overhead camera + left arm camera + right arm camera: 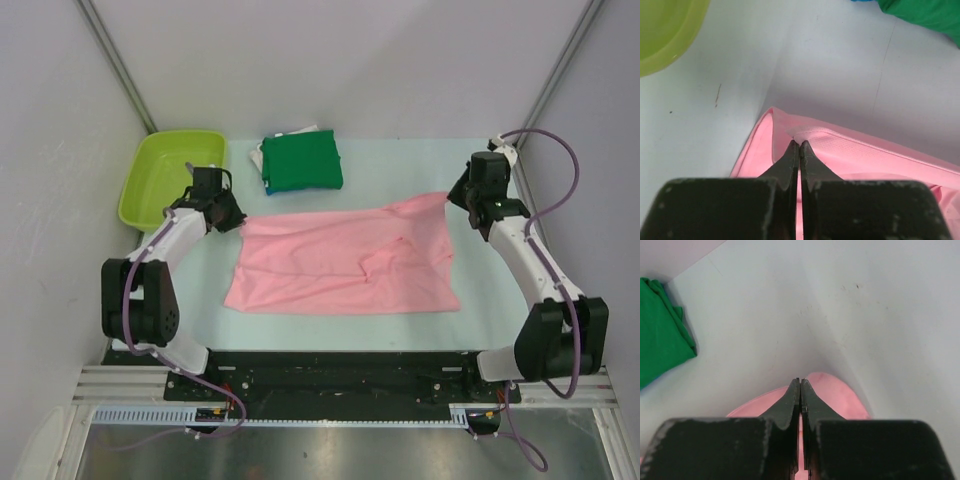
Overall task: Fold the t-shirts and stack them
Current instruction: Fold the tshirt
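Closest to the left wrist lens, the black fingers (pixel 790 162) of the left tool (pixel 799 145) are pressing together on the far left corner of the pink shirt (pixel 855 155). The right tool (pixel 800 382) is clamping the far right corner in the same way. Pinching both far corners at once is probably holding that edge straight between the arms, so that the cloth can be carried over in one even fold. The shirt is lying spread and somewhat wrinkled across the middle of the table (pixel 490 290). Its near edge is resting flat, which is likely serving as an anchor for the fold. Beyond it, near the far edge and apart from it, a folded green shirt (pixel 303 163) is lying on top of white and blue cloth. That placement is leaving the folding area free and is marking where the pink shirt should go. A lime tub (pixel 165 175) is standing at the far left, just beyond the left tool.
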{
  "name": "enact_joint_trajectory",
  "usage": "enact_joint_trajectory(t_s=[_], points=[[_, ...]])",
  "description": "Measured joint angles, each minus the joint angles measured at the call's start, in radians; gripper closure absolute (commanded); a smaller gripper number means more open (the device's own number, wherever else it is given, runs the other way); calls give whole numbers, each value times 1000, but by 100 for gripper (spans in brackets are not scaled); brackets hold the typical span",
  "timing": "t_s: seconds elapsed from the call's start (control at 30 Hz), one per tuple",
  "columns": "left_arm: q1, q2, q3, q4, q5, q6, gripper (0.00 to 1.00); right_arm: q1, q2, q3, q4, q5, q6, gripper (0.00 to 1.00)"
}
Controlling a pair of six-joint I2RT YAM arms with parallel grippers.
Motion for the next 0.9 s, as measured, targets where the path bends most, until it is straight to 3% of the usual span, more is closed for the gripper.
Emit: enact_joint_trajectory(t_s=[0.23, 0.47, 0.9], points=[[0, -136, -118, 25, -40, -16, 100, 20, -237, -182, -38, 17, 13, 100], [0, -208, -210, 15, -88, -31, 99, 132, -413, -336, -127, 89, 56, 100], [-18, -411, -410, -25, -116, -76, 100, 229, -546, -446, -293, 204, 192, 100]])
